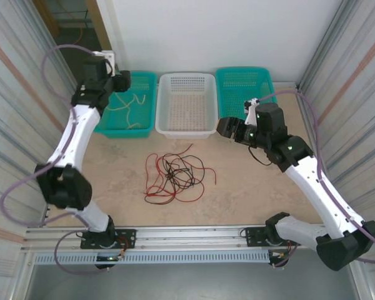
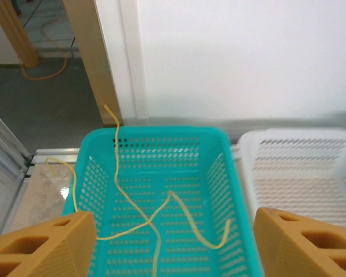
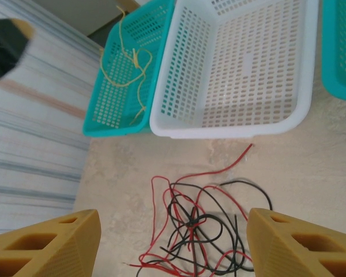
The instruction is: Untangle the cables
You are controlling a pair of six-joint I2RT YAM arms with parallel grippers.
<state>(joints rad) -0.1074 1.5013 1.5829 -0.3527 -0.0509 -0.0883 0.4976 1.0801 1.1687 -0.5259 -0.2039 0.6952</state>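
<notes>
Cables [image 1: 175, 175]: red and black strands in one loose knotted heap on the counter [image 1: 237, 187], in front of the white basket [image 1: 186, 131].
Yellow cable [image 2: 149, 221]: lies apart in the left teal basket [image 2: 155, 131], one end trailing over the far rim.
My left tool [image 1: 122, 80]: released and empty, hanging above that teal basket.
My right tool [image 1: 224, 127]: released too, nothing between the jaws, beside the white basket's right front corner.
What counts: the heap lies near-left of my right tool, the nearer of my two.
Axis: the heap is roundish; one red tail [image 3: 233, 158] points toward the white basket.
Views: my right wrist view shows that tail free of crossings, while the top view places both arms.
</notes>
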